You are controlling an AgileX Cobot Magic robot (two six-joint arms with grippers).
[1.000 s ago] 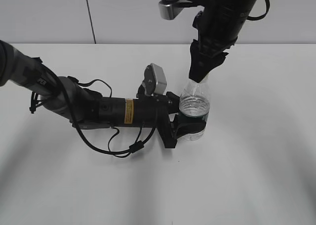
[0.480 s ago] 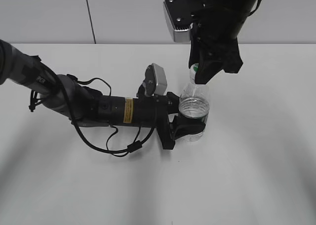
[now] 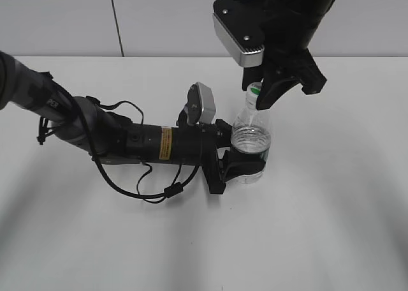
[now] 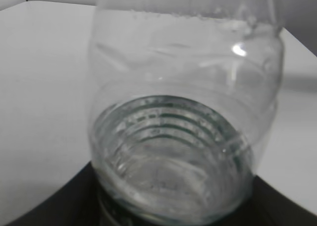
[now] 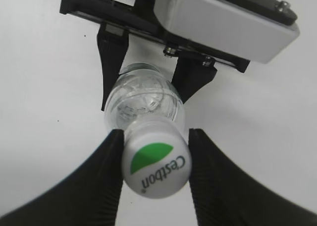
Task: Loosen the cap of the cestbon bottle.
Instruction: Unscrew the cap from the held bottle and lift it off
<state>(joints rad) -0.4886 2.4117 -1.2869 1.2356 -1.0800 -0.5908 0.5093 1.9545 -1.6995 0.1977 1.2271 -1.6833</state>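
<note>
The clear cestbon bottle (image 3: 250, 134) stands upright on the white table, with its dark green label low on the body. My left gripper (image 3: 245, 164) is shut on the bottle's lower body from the left. In the left wrist view the bottle (image 4: 183, 112) fills the frame, with dark jaws at the bottom corners. My right gripper (image 3: 258, 96) comes down from above and is shut on the cap (image 3: 254, 88). In the right wrist view the white cap (image 5: 156, 166) with its green leaf mark sits between the two black fingers (image 5: 111, 161), which touch both its sides. The bottle (image 5: 143, 99) shows below it.
The left arm lies along the table (image 3: 331, 195) from the left edge, with a loose cable loop (image 3: 153, 192) in front of it. Its grey wrist camera (image 3: 203, 103) stands just left of the bottle. A pale wall closes the back.
My right gripper has turned about the bottle's axis while on the cap; its wrist camera housing swung round toward the front. The left gripper and the bottle have barely moved.
</note>
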